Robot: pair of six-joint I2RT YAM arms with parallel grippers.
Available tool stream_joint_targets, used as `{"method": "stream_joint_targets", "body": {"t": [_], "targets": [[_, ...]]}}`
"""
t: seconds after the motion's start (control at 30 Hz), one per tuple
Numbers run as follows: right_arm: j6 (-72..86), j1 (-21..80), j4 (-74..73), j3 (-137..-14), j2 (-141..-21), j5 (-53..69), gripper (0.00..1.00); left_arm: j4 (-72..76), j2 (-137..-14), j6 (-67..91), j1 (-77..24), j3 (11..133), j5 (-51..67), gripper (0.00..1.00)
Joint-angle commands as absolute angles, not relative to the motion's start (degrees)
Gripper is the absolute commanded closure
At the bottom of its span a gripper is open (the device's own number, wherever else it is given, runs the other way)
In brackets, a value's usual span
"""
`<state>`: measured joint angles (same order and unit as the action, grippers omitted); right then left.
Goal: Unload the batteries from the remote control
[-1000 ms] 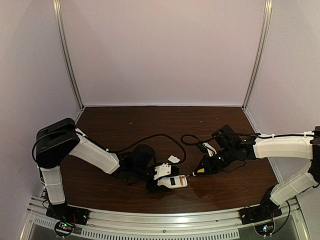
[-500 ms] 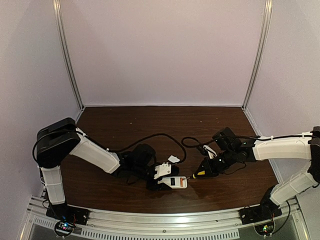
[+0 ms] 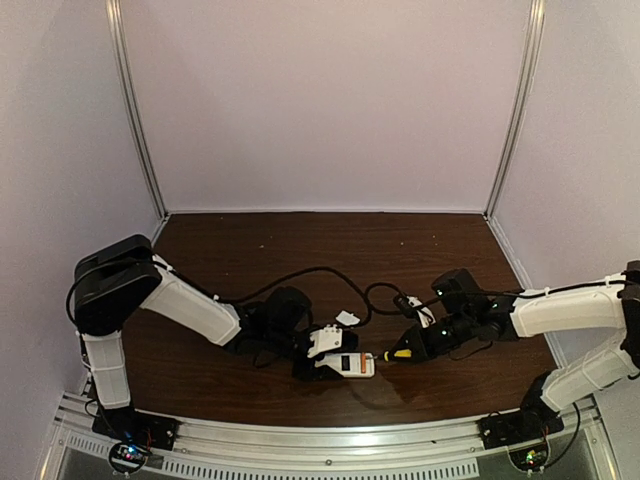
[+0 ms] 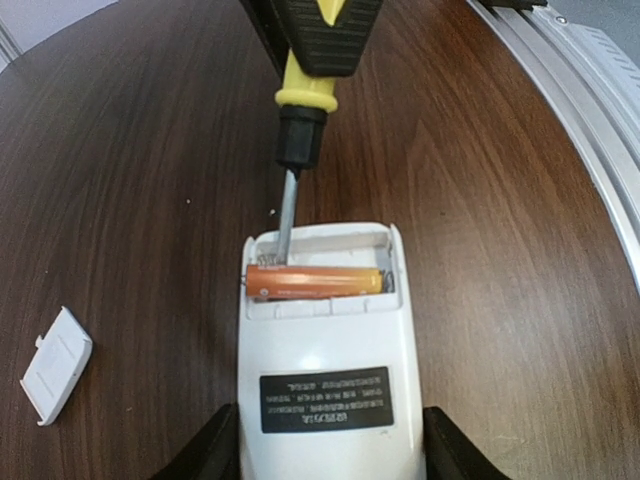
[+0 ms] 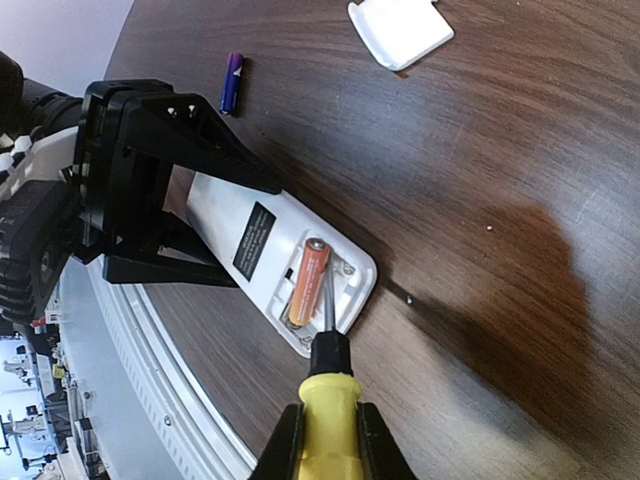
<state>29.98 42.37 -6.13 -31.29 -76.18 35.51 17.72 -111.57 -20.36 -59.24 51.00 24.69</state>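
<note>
The white remote control (image 4: 325, 380) lies back-up on the table with its battery bay open. My left gripper (image 4: 328, 450) is shut on its near end. One orange battery (image 4: 315, 282) lies across the bay; the slot beside it is empty. My right gripper (image 5: 325, 440) is shut on a yellow-handled screwdriver (image 5: 328, 400), and its metal tip sits in the bay against the orange battery (image 5: 308, 280). A blue-purple battery (image 5: 231, 82) lies loose on the table beyond the left gripper. In the top view the remote (image 3: 347, 365) is at front centre, between the left gripper (image 3: 318, 366) and the right gripper (image 3: 412, 347).
The small white lid piece (image 3: 347, 318) lies on the table behind the remote, and shows in the left wrist view (image 4: 57, 363). A black cable (image 3: 300, 275) loops across the middle of the table. The metal front rail (image 3: 320, 440) runs close in front of the remote.
My right arm has moved only slightly, keeping the screwdriver tip at the remote's open battery bay. The left gripper and remote have stayed put.
</note>
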Motion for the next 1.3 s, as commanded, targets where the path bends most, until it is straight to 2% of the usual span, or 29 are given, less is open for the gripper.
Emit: {"method": "stream_joint_targets", "body": {"t": [0.0, 0.57, 1.27], "targets": [[26.96, 44.65, -3.94, -31.07, -74.15, 32.02, 1.00, 17.84, -114.53, -22.93, -60.03, 52.21, 25.42, 0.66], [30.09, 44.65, -21.62, -35.76, -71.71, 26.99, 1.00, 20.46, -112.98, -19.80, -59.99, 50.41, 22.26, 0.66], [34.27, 47.33, -19.27, -35.65, -72.76, 33.30, 1.00, 31.11, -110.44, -17.54, -59.99, 43.81, 19.83, 0.69]]}}
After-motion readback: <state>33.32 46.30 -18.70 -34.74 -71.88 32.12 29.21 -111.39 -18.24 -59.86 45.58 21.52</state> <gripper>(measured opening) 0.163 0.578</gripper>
